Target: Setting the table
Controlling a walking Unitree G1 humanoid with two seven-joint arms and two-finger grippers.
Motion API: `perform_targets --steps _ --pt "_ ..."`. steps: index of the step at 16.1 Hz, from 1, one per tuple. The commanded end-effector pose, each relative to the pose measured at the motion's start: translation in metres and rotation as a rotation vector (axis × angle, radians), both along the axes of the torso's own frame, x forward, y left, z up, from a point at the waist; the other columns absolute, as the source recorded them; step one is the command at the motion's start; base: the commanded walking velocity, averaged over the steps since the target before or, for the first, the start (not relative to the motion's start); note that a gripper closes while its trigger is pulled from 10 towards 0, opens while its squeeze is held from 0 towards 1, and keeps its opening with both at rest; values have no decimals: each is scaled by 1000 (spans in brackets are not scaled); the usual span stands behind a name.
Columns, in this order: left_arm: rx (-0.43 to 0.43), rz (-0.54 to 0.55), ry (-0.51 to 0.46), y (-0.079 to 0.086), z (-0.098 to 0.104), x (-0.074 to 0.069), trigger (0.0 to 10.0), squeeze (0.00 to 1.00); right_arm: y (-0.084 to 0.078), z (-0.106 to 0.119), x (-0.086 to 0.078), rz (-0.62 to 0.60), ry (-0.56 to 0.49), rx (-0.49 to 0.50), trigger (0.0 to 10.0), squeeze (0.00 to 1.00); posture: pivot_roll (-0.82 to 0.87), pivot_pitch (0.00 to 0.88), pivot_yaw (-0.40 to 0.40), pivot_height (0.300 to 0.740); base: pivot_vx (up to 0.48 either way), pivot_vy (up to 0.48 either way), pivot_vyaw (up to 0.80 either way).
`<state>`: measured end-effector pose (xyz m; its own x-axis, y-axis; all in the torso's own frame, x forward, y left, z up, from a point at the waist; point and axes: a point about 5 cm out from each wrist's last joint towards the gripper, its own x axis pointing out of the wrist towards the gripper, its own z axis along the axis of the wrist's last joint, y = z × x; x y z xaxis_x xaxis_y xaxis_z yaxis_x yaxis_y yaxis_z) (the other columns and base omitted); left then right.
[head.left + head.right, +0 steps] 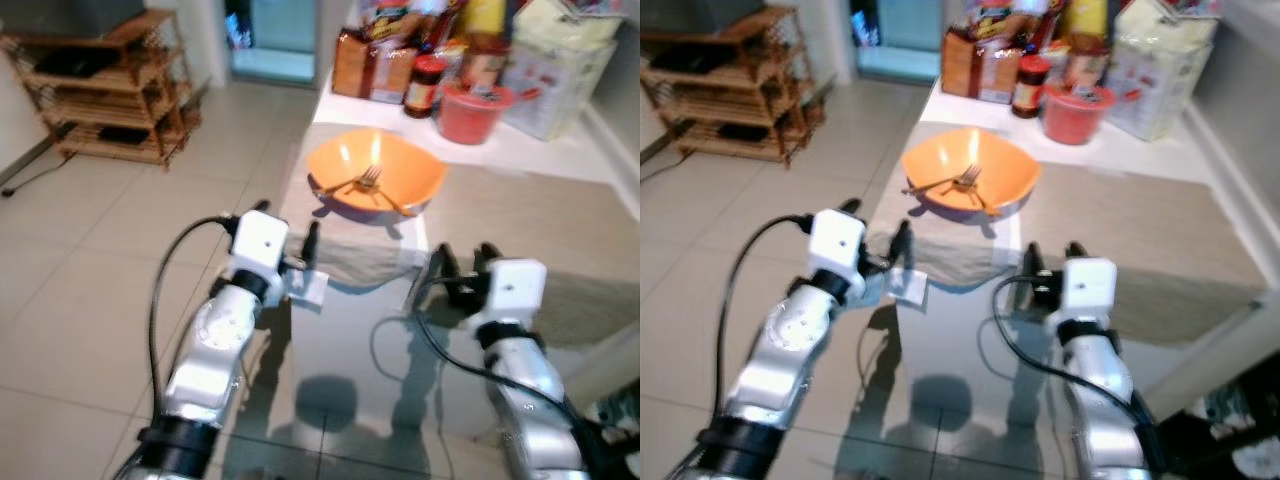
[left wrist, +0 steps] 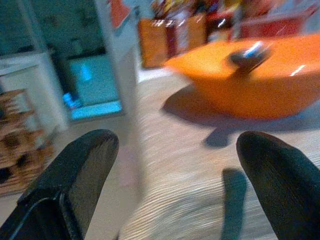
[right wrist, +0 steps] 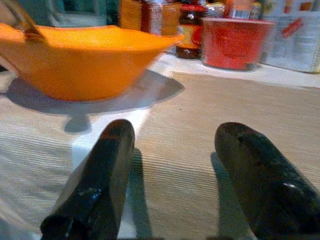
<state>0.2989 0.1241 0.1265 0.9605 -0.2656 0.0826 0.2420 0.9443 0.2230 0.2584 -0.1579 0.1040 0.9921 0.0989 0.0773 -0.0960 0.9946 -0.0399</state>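
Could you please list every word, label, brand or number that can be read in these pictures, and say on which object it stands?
None can be read.
Dark jar with red lid: label too blurred.
Orange-brown packet: print too blurred.
White sack with red marks: print too blurred.
Red plastic tub, orange plastic bowl: no text visible.
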Motion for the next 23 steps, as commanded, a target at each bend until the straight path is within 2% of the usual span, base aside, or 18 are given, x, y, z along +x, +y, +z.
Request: perform_targets --steps 1,2,4,6,8,9,11,12,13,16,18,19,23 --pt "0 4 -22 -4 6 2 10000 0 -10 -2 -2 -31 8 -20 10000 0 7 0 -26 736 0 0 0" --pt "5 14 -25 -3 7 3 10000 0 -10 -2 -2 -30 10 -20 10000 0 8 0 -26 736 0 0 0" --pt "50 115 -48 12 12 8 10000 0 -9 -3 -3 -24 16 -20 10000 0 11 0 -27 736 0 0 0" --pt "79 143 -62 25 23 15 10000 0 -9 -4 -3 -21 19 -20 10000 0 16 0 -27 736 0 0 0" --pt "153 145 -64 37 39 28 10000 0 -8 -5 -3 -18 18 -20 10000 0 22 0 -21 736 0 0 0" --pt "152 135 -71 39 46 31 10000 0 -8 -5 -3 -18 18 -19 10000 0 23 0 -20 736 0 0 0" --pt "220 52 -93 42 80 46 10000 0 -7 -7 -4 -22 23 -14 10000 0 30 0 -4 736 0 0 0" --pt "228 21 -96 40 86 47 10000 0 -6 -8 -4 -22 24 -12 10000 0 31 0 -3 736 0 0 0" --pt "190 -12 -81 37 93 50 10000 0 -4 -9 -4 -23 26 -8 10000 0 29 0 4 736 0 0 0" --pt "94 -11 -17 37 85 49 10000 0 -4 -9 -5 -22 30 -7 10000 0 24 0 -4 736 0 0 0" --pt "-55 -49 65 31 79 45 10000 0 -6 -10 -6 -18 39 -15 10000 0 24 0 -14 736 0 0 0" --pt "-104 -58 85 30 79 44 10000 0 -7 -10 -6 -19 39 -16 10000 0 23 0 -17 736 0 0 0" --pt "-115 -104 88 25 87 39 10000 0 -6 -11 -6 -13 45 -20 10000 0 31 0 -21 736 0 0 0"
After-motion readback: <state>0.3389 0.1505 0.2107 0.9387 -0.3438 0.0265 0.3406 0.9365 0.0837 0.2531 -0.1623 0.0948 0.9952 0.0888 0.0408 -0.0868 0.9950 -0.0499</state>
